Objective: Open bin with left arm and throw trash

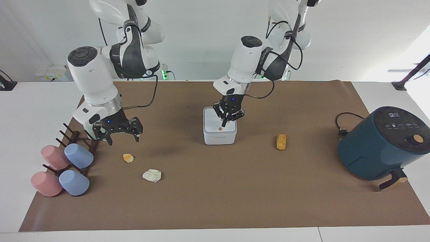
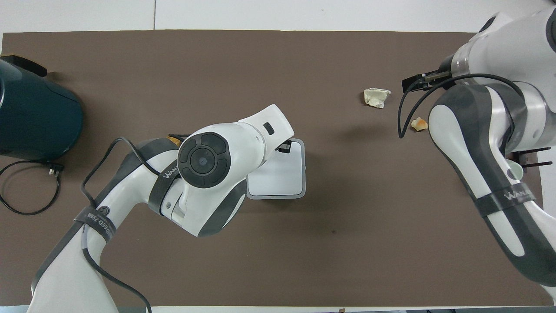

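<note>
With fingers pinched together, the left gripper (image 1: 224, 125) hovers over the bin (image 1: 220, 136) button and may miss it, while the right gripper (image 1: 122, 138) moves toward the trash, spread wide.

Bin (image 1: 220, 134): small white square box with rounded corners, lid lying shut, orange-ringed button (image 1: 220, 128) showing at its 6 o'clock edge in the facing view; sitting mid-mat.

Trash, all lying loose on the mat:
- crumpled white paper wad (image 1: 152, 175), at the bin's 8 o'clock;
- tiny orange-yellow lump (image 1: 128, 157), at the wad's 10 o'clock;
- golden-brown stubby cylinder (image 1: 281, 142), at the bin's 3 o'clock.
</note>
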### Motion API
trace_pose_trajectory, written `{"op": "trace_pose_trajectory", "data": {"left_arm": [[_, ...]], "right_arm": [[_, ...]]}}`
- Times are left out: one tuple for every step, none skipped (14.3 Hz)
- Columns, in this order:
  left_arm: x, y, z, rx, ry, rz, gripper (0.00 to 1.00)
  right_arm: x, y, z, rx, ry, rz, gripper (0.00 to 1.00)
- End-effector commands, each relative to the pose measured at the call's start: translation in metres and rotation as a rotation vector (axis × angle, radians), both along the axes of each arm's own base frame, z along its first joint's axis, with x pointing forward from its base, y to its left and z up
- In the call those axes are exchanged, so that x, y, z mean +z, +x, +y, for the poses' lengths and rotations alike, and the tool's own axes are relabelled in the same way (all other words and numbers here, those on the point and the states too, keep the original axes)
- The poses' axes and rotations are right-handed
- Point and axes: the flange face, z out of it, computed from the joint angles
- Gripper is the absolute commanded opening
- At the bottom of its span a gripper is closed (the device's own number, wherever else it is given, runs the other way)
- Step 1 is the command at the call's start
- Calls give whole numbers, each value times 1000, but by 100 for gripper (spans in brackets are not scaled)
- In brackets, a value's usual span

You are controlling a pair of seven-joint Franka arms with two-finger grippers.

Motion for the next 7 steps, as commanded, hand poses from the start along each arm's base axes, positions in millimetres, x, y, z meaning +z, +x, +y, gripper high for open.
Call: {"op": "trace_pose_trajectory", "data": {"left_arm": [[-17, -12, -2, -11, 7, 6, 0], [-21, -16, -3, -14, 8, 9, 0], [-28, -22, -6, -24, 9, 8, 0], [-33, -25, -6, -26, 6, 6, 0], [-39, -27, -4, -26, 9, 7, 0], [-44, -29, -2, -26, 16, 17, 0], [-45, -31, -1, -24, 24, 26, 0]], "right_arm": [[-45, 7, 5, 53, 46, -45, 100], [-60, 13, 7, 88, 46, -69, 100], [-72, 18, 7, 92, 45, -80, 100], [-80, 22, 11, 97, 48, -95, 100], [-94, 27, 17, 102, 50, -121, 100], [-105, 30, 22, 109, 50, -141, 100], [-118, 32, 21, 122, 38, -139, 100]]}}
